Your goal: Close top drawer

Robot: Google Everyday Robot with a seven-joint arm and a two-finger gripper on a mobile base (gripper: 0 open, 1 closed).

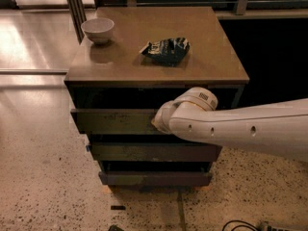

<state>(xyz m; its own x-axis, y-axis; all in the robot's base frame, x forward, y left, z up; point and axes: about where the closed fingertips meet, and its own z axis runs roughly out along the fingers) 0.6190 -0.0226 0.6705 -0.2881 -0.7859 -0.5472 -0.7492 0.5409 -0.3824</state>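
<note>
The top drawer (113,121) is a wide dark brown drawer with a flat front panel, pulled slightly out of the cabinet (159,69) so a dark gap shows above it. My white arm reaches in from the right, and its wrist end covers the drawer front's right half. My gripper (158,122) is at the drawer front, hidden behind the wrist.
A white bowl (98,30) and a dark crumpled snack bag (166,49) lie on the cabinet top. Two narrower drawer fronts (154,153) sit below the top drawer. Speckled floor lies in front, with a black cable (240,224) at the bottom right.
</note>
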